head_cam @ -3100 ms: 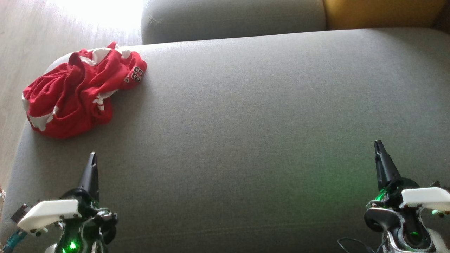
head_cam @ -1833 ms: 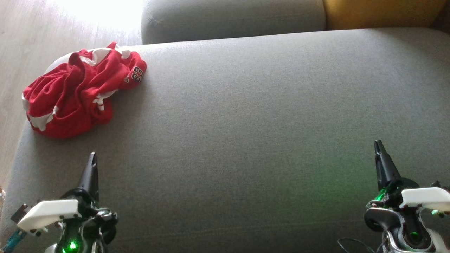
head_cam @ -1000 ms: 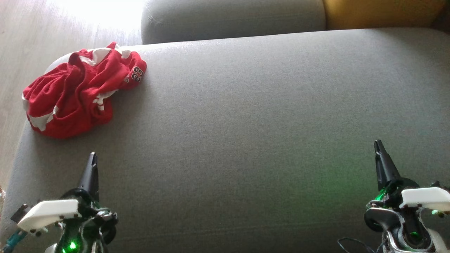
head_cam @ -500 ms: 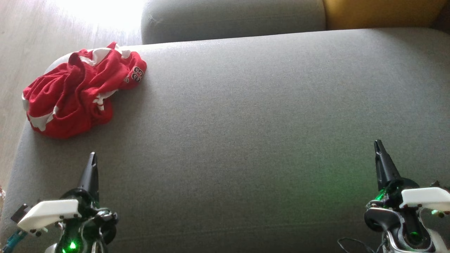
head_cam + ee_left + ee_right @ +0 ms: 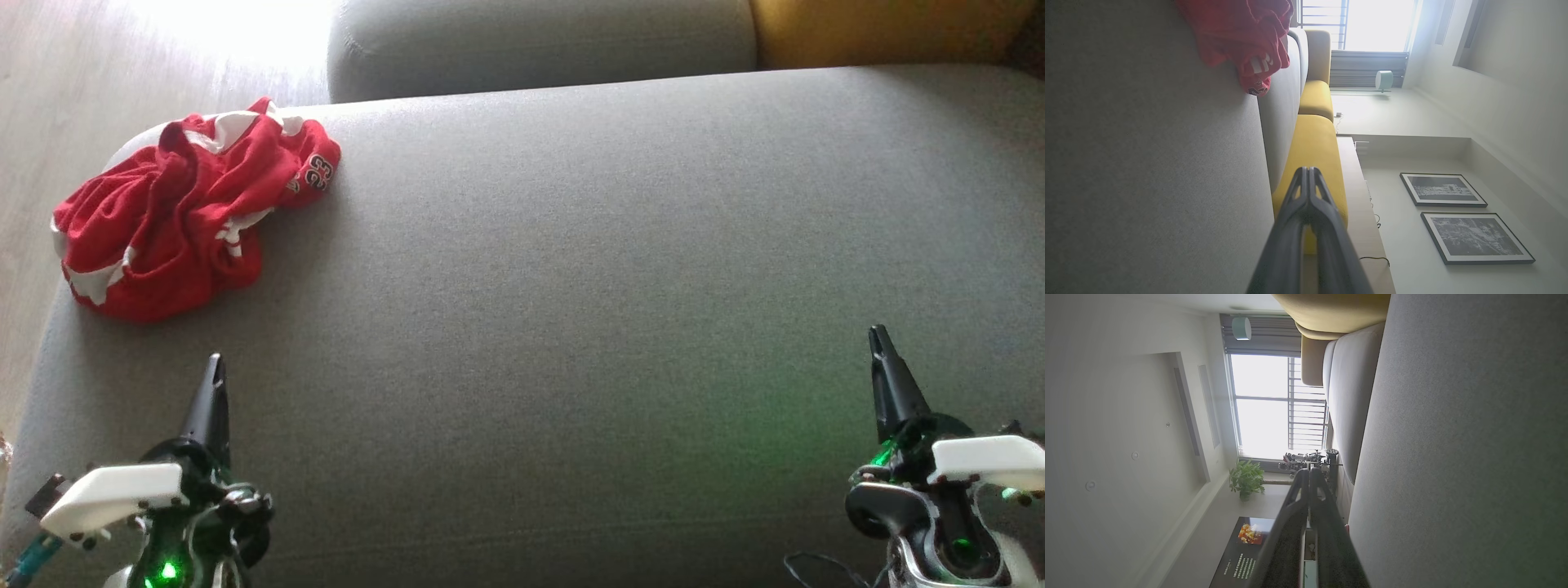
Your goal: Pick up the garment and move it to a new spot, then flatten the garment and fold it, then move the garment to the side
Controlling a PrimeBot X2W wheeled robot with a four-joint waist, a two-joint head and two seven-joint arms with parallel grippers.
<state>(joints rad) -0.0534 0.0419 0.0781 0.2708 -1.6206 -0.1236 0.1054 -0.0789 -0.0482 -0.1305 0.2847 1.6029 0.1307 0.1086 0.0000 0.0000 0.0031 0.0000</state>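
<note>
The garment is a crumpled red piece with white trim and a "23" patch, heaped at the far left corner of the grey sofa seat. It also lies at the top of the left wrist view as a red bundle. My left gripper sits shut at the lower left, well short of the garment and holding nothing. My right gripper sits shut at the lower right, far from it. Each wrist view has its own fingers pressed together: left gripper, right gripper.
A grey back cushion and a yellow cushion run along the far edge. Pale wood floor lies beyond the seat's left edge. The left wrist view has yellow cushions and framed pictures on a wall.
</note>
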